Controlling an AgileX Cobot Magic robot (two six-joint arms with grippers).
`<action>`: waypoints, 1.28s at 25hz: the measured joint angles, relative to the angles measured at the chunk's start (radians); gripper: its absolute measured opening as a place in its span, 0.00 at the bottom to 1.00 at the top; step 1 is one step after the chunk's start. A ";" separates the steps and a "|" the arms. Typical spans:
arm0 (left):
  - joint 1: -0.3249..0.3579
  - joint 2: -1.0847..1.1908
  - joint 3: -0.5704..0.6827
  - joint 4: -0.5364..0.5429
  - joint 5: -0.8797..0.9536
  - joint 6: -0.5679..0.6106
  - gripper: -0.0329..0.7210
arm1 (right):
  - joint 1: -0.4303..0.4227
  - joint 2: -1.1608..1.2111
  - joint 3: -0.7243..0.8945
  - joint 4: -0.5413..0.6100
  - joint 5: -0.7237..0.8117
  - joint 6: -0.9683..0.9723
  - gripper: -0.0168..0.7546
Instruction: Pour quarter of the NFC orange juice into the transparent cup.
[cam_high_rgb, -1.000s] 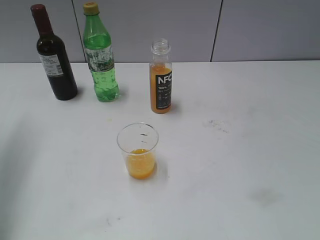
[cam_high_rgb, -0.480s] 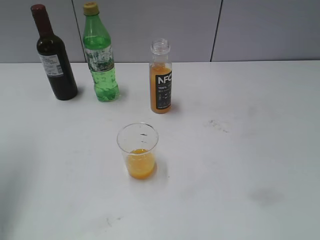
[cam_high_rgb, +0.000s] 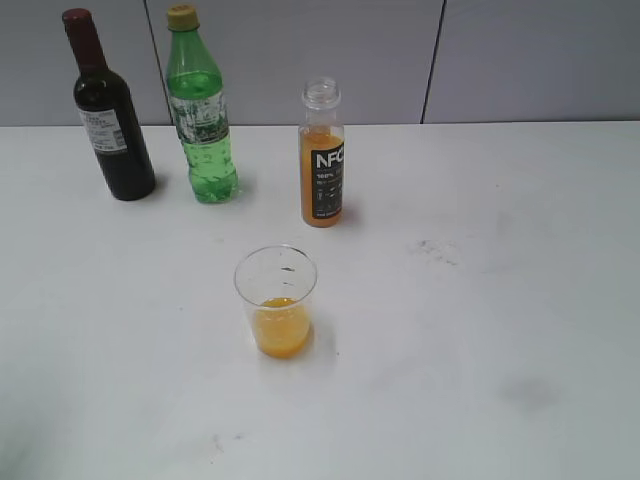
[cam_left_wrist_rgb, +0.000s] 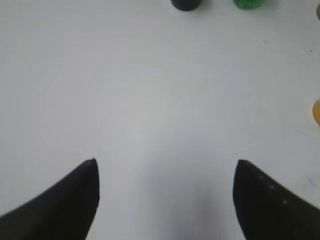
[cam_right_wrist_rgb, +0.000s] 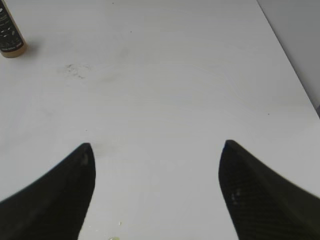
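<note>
The NFC orange juice (cam_high_rgb: 321, 170) stands upright and capless at the back middle of the white table; its base shows in the right wrist view (cam_right_wrist_rgb: 10, 37). The transparent cup (cam_high_rgb: 276, 300) stands in front of it with orange juice in its bottom third; a sliver of it shows at the right edge of the left wrist view (cam_left_wrist_rgb: 316, 111). Neither gripper shows in the exterior view. My left gripper (cam_left_wrist_rgb: 166, 162) is open and empty over bare table. My right gripper (cam_right_wrist_rgb: 157, 145) is open and empty over bare table, far from the bottle.
A dark wine bottle (cam_high_rgb: 108, 115) and a green bottle with a yellow cap (cam_high_rgb: 200, 115) stand at the back left; their bases show in the left wrist view (cam_left_wrist_rgb: 186, 4) (cam_left_wrist_rgb: 248, 4). The table's right edge (cam_right_wrist_rgb: 287, 60) runs near my right gripper. Small droplets (cam_right_wrist_rgb: 114, 238) lie below it.
A faint shadow on the table's left side has drawn back toward the lower left corner. The bottles and the cup have not moved.
</note>
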 joint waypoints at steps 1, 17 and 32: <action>0.000 -0.030 0.025 -0.002 0.001 0.000 0.89 | 0.000 0.000 0.000 0.000 -0.001 0.000 0.79; 0.000 -0.678 0.617 -0.007 -0.066 -0.051 0.84 | 0.000 0.000 0.000 0.000 -0.001 0.000 0.79; -0.039 -0.964 0.656 -0.006 -0.128 -0.102 0.83 | 0.000 0.000 0.000 0.000 -0.001 0.000 0.79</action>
